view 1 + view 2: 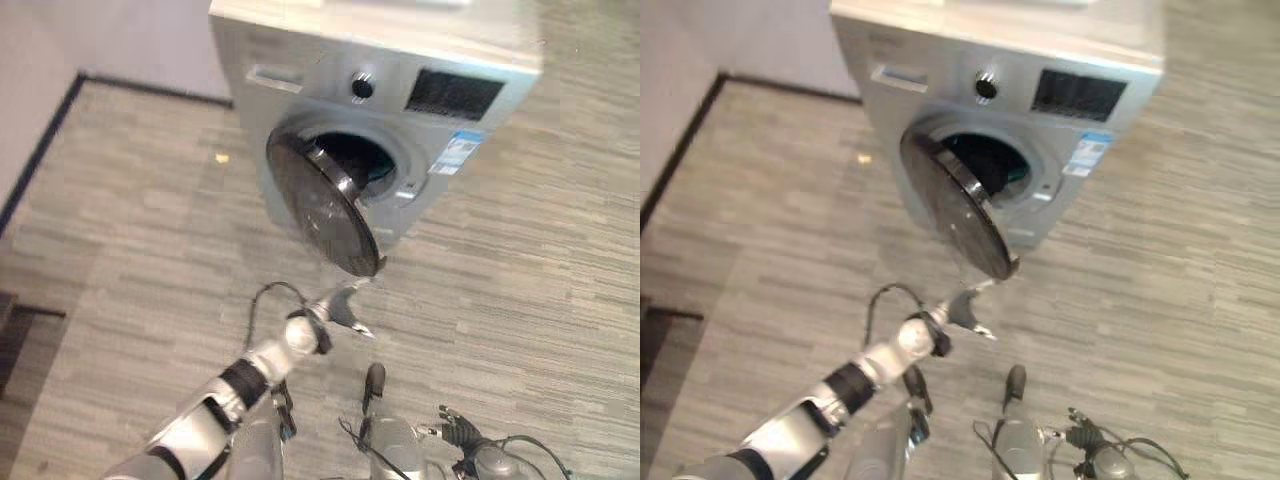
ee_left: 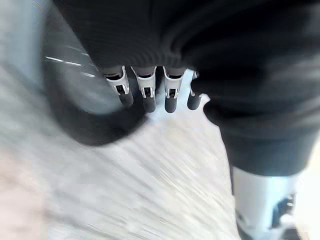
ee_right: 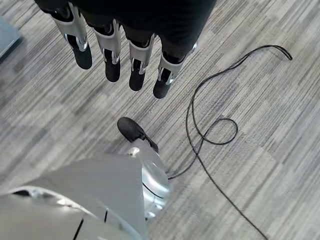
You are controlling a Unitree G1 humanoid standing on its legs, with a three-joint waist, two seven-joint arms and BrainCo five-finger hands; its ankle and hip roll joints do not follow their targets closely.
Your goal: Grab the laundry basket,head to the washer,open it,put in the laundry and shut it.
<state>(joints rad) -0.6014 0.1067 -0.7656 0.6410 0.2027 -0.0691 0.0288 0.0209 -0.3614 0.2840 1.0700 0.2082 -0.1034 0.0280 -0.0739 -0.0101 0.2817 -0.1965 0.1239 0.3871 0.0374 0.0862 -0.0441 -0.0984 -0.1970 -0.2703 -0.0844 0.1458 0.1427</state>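
The silver washer (image 1: 330,90) stands ahead with its round dark door (image 1: 322,205) swung open towards me. Inside the drum lies dark laundry with a teal piece (image 1: 376,176). My left hand (image 1: 340,305) reaches forward just below the door's lower edge, fingers straight and open. In the left wrist view its fingers (image 2: 146,91) point at the dark door (image 2: 85,105), holding nothing. My right hand (image 3: 112,50) hangs low over the floor with relaxed fingers and is empty.
A wall with a dark baseboard (image 1: 45,140) runs along the left. A small yellow scrap (image 1: 221,157) lies on the grey plank floor left of the washer. A dark object (image 1: 12,335) sits at the left edge.
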